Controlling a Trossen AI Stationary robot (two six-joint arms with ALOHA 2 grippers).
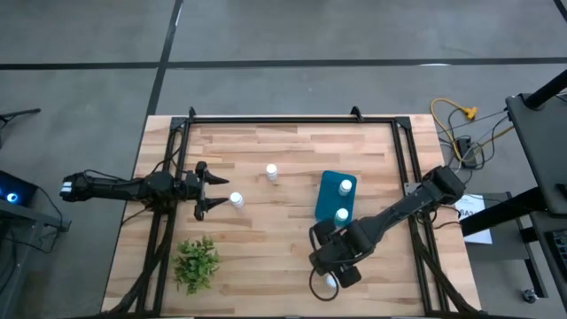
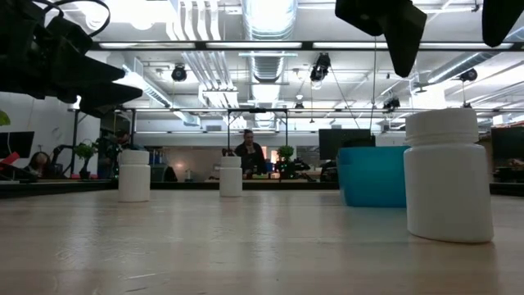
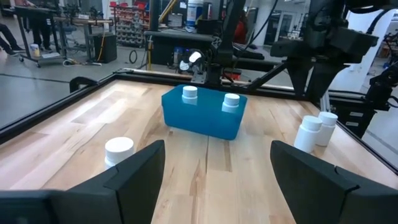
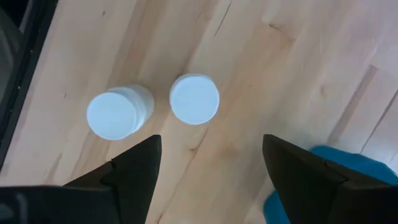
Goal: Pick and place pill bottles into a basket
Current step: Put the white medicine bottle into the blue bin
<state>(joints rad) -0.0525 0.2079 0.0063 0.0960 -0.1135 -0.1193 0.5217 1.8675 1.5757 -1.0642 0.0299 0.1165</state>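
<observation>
The teal basket (image 1: 330, 206) stands right of the table's middle with two white pill bottles (image 1: 345, 186) (image 1: 341, 214) upright in it; it also shows in the left wrist view (image 3: 204, 115). Two bottles (image 1: 236, 200) (image 1: 271, 172) stand on the wood left of the middle. My left gripper (image 1: 205, 190) is open and empty, level, just left of the nearer one. My right gripper (image 1: 332, 259) is open and empty, pointing down above two bottles (image 4: 115, 114) (image 4: 194, 99) near the front edge; only one of them (image 1: 330, 282) shows in the high view.
A green leafy plant (image 1: 197, 263) sits at the table's front left. A black metal frame (image 1: 292, 119) runs along the table's far edge and both sides. A person stands in the room beyond the table (image 2: 246, 152).
</observation>
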